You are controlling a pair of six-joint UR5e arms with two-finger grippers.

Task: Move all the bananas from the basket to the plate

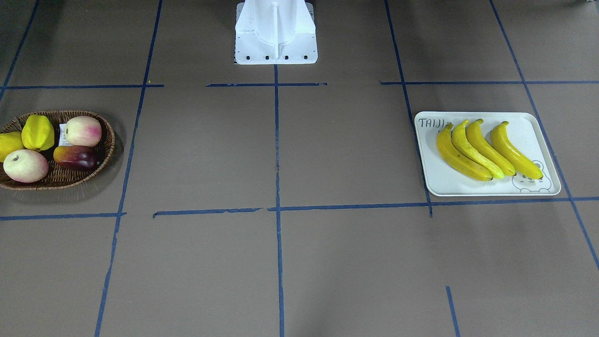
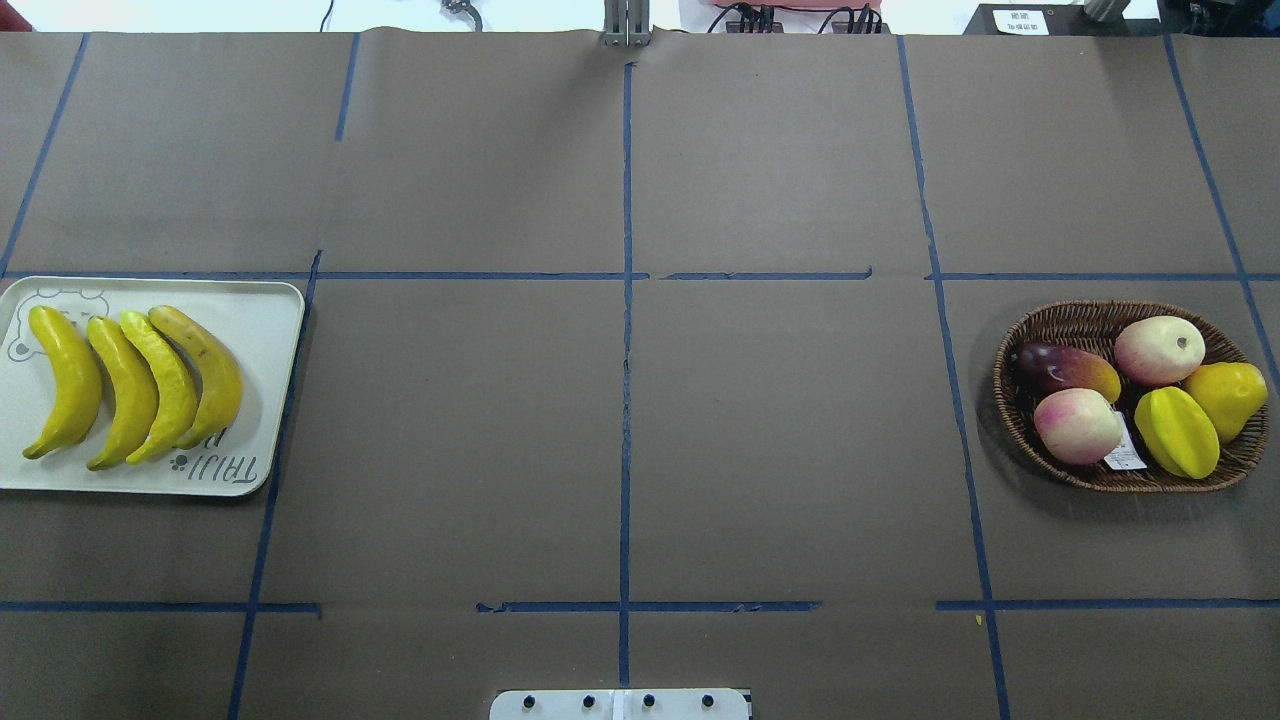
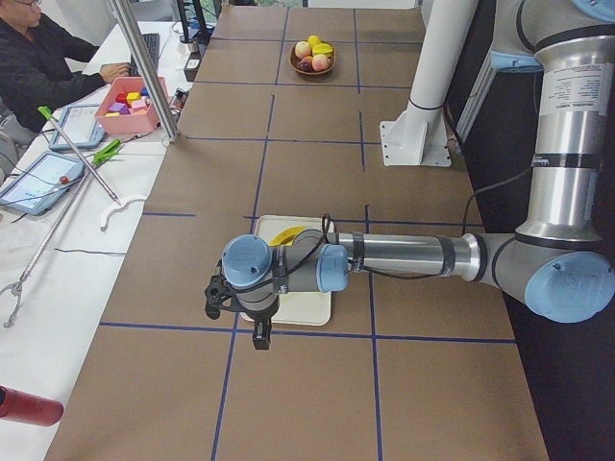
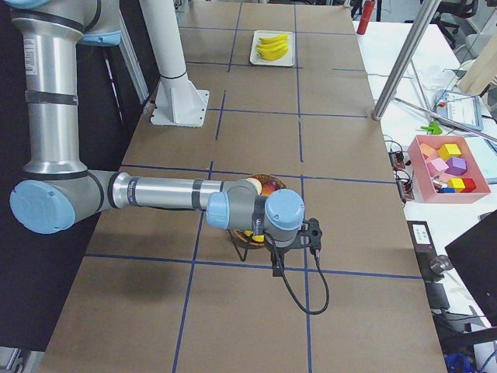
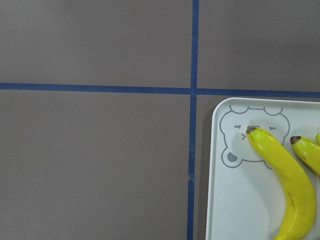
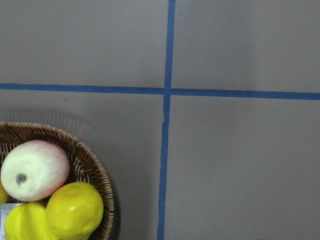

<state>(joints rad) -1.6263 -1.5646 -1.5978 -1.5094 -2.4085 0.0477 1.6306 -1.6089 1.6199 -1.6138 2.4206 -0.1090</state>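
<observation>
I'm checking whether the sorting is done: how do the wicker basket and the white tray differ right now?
The basket is oval, brown, woven wicker; the plate is white, rectangular and smooth. The basket holds mixed fruit and no banana; the plate holds all four bananas, side by side. The basket sits on the robot's right, the plate on its left. Both lie flat on the brown table.

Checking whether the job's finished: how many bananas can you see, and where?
4. All four bananas lie side by side on the tray, at the robot's left. None shows in the basket among the other fruit.
</observation>
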